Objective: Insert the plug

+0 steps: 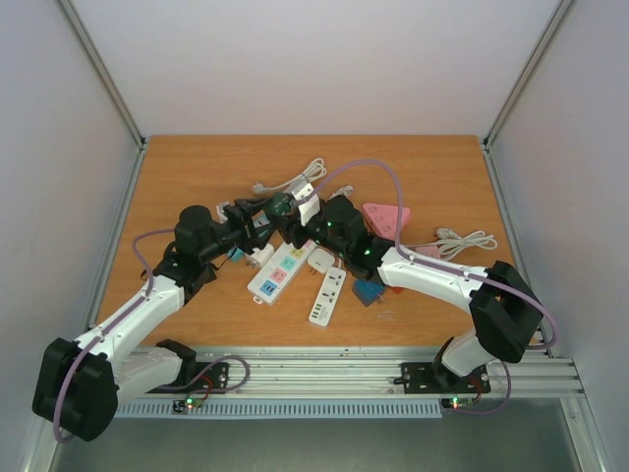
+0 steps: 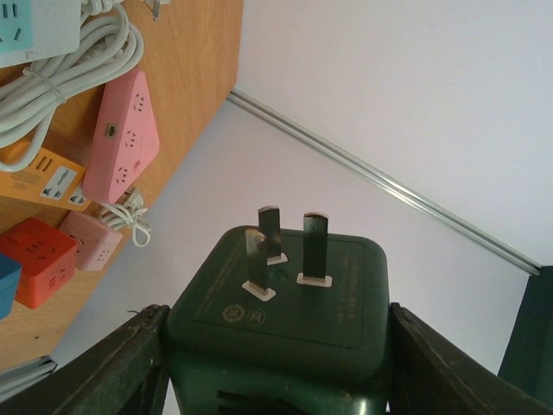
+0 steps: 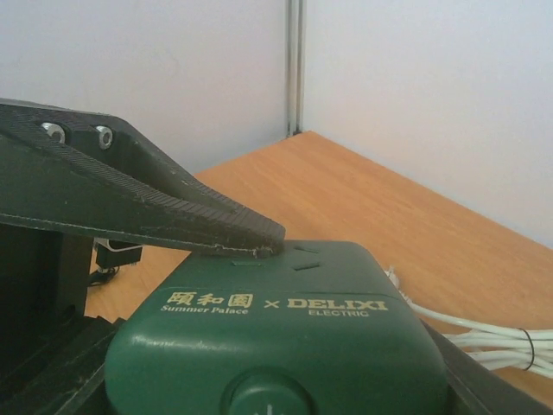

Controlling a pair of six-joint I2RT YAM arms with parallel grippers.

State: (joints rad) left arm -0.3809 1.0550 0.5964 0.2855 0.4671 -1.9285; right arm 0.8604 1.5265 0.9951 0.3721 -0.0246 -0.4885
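Green plug cube [image 2: 276,303], rigid, probably slick, is clamped across its sides by the left gripper [image 2: 278,359], prongs [image 2: 285,246] clear; the right gripper [image 3: 259,367] holds it too.

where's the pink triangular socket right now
The pink triangular socket lies right of centre in the top view, just beyond the right arm, beside the coiled white cable.
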